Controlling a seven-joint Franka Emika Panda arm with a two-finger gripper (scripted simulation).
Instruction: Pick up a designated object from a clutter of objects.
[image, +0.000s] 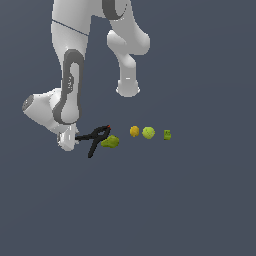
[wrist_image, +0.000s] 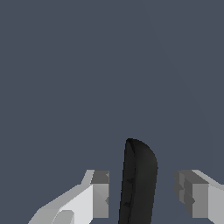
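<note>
The gripper (image: 66, 142) is largely hidden behind the arm's wrist in the exterior view. In the wrist view, only one rounded handle end of the black spring clamp (wrist_image: 138, 183) shows, cut off by the frame, standing between spread fingers (wrist_image: 100, 194) with gaps either side. The clamp (image: 95, 137) lies on a plain slate-grey floor (image: 150, 200), splayed handles toward the gripper, red tip beside a lumpy olive-green piece (image: 110, 142).

A plain slate-grey worktop (image: 200, 200) carries a short row of things. The black spring clamp (image: 96, 138) lies touching the lumpy olive-green piece (image: 110, 142). Beyond that piece sit the orange ball (image: 134, 131), lime-green ball (image: 148, 132) and small green block (image: 167, 134).
</note>
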